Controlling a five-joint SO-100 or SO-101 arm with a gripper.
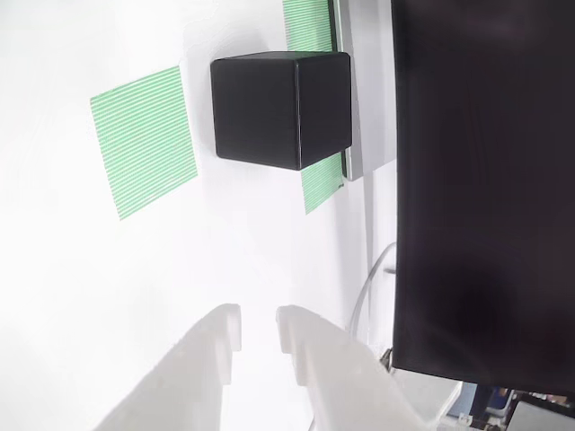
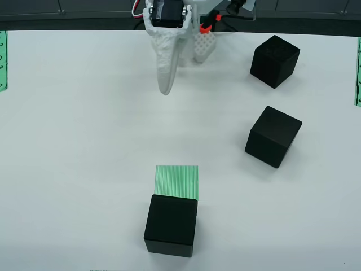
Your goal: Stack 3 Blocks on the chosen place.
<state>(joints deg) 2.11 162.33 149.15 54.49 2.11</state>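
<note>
Overhead view: no stack yet. Three blocks (image 2: 171, 224) (image 2: 273, 136) (image 2: 274, 61) apart on counter (image 2: 84, 141), one just beside chosen place (image 2: 176, 181) near front edge. Gripper (image 2: 180, 70) empty, jaws slightly parted, near back edge.

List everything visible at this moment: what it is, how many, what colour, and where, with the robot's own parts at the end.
Blocks: three, matte black. In the view from above, one low in the middle, just below a striped patch; one right of centre; one upper right. None stacked.
Striped patches: green and white. View from above: one in the middle, bare; slivers at the left edge and right edge.
Table: one, white.
Dark panel: one, black, along the right of the view that rides on the gripper.
Cables: red and white, top of the view from above.
Gripper: one, white, top centre of the view from above; fingers slightly apart, holding nothing.
</note>
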